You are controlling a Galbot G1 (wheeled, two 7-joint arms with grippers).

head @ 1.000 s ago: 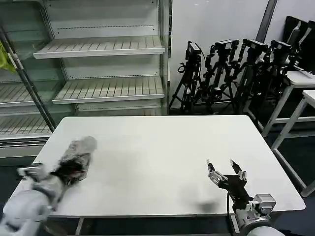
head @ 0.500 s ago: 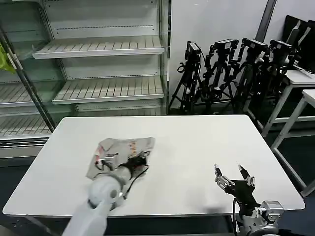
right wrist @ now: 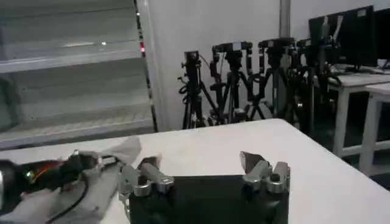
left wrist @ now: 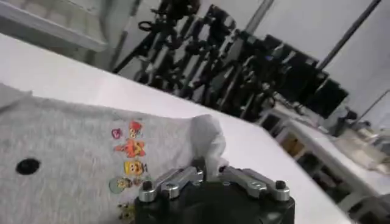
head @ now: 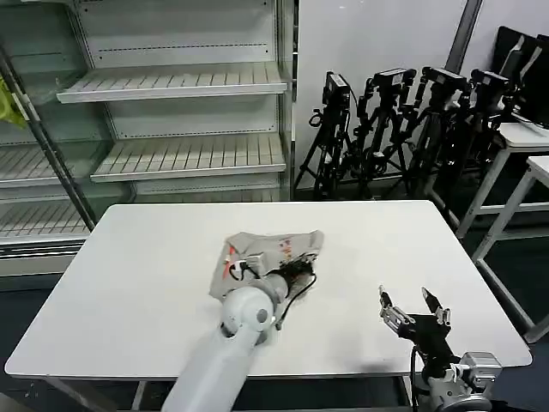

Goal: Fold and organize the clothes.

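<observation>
While the left gripper [left wrist: 211, 176] pinches a bunched fold of the grey T-shirt [head: 270, 251] between closed jaws mid-table, laying-out is underway; flattening comes next, right gripper [head: 413, 310] idle, jaws apart, empty.

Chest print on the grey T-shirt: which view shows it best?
Left wrist view: the chest print sits close, figures distinct, beside the left gripper pinching the T-shirt. Head view shows red specks; right wrist view shows just bunched cloth.

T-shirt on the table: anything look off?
Yes. The T-shirt lies crumpled in a loose heap on the white table, not spread flat; the left hand pinches a raised fold. The right hand hovers open near the front edge.
</observation>
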